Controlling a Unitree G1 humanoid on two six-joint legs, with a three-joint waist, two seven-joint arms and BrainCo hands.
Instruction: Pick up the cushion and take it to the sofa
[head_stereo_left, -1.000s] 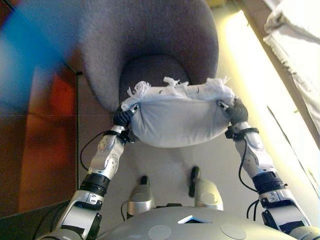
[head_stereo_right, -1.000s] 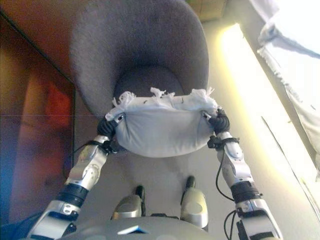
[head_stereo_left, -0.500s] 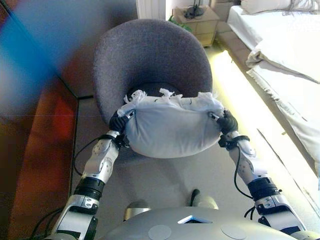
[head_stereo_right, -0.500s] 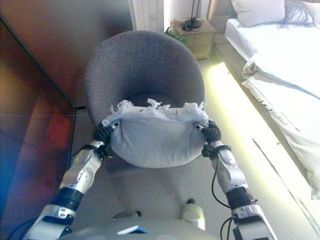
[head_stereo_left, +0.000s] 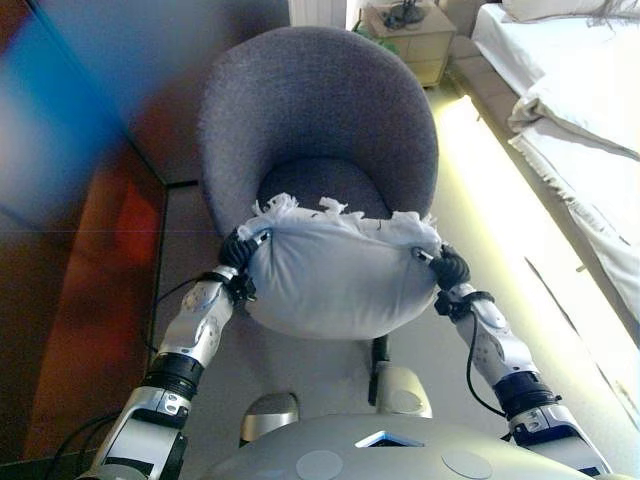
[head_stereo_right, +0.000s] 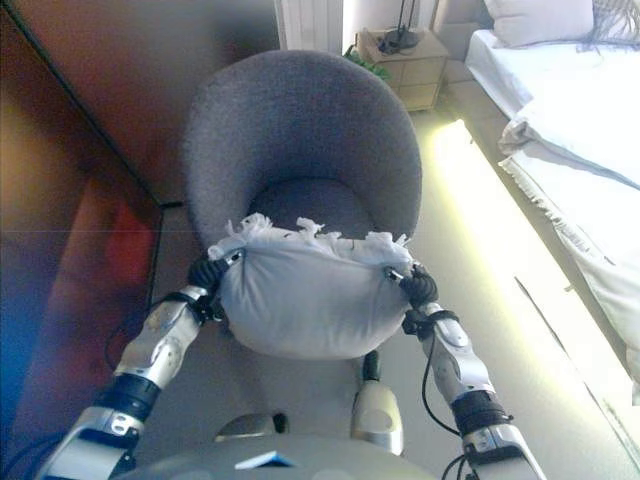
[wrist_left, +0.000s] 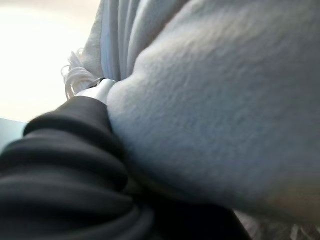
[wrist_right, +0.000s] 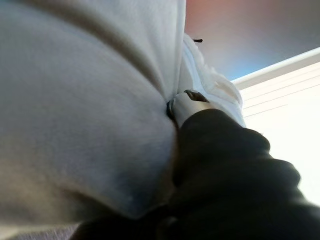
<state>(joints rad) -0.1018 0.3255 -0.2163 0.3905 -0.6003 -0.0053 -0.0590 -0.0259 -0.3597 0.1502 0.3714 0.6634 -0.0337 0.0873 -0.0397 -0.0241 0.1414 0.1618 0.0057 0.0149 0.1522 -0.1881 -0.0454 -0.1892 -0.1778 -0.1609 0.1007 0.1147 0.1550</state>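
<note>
Two hands carry one pale grey cushion between them, in the air and in front of a grey round chair. The left hand presses on the left end of the cushion and the right hand presses on the right end. The cushion sags a little in the middle, and its far edge has a white fringe that stands up along the seam.

The cushion hangs over the front edge of the chair seat and does not rest on it, as far as I can see. Its lower side is over the pale floor.

In the left wrist view the dark cover and a small piece of silver finger lie against the cushion cloth, and the rest of the fingers is hidden behind the cloth. In the right wrist view it is the same: one silver finger goes into the fold of the cushion. For both hands I cannot tell how much the fingers are curled.

At the right side of the room is a bed with white covers. Behind the chair stands a small wooden nightstand. A dark reddish-brown wall runs along the left side.
</note>
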